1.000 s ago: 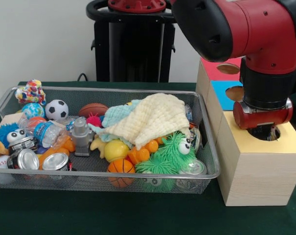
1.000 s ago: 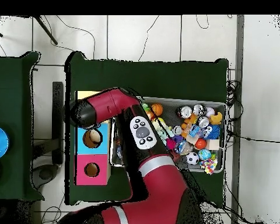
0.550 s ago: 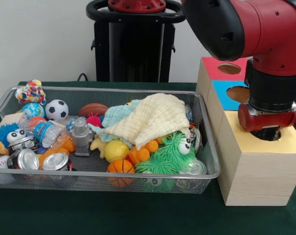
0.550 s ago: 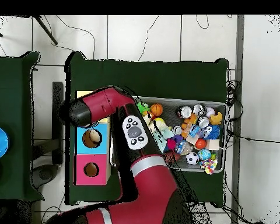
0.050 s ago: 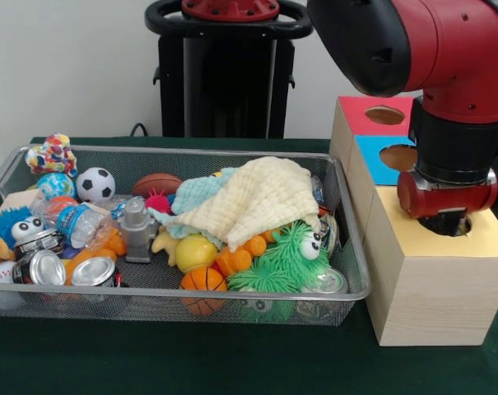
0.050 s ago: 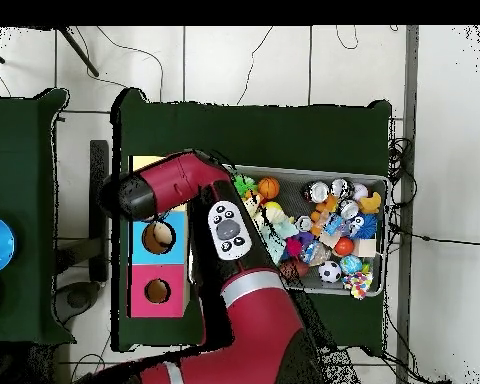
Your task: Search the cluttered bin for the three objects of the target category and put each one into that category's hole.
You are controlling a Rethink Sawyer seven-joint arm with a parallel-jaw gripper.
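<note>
The gripper (image 5: 448,224) reaches down through the hole (image 5: 461,224) in the yellow top of the wooden box (image 5: 434,284), its tip hidden inside the box, so whether it is spread, closed or holding anything cannot be told. Every candidate object lies in the wire bin (image 5: 354,280), just beside the box on the side away from its outer edge: the cream cloth (image 5: 257,197) heaped in the middle, the mini basketball (image 5: 203,288) and green fuzzy toy (image 5: 291,257) at the front rim. Any next pick therefore means crossing sideways from box to bin.
</note>
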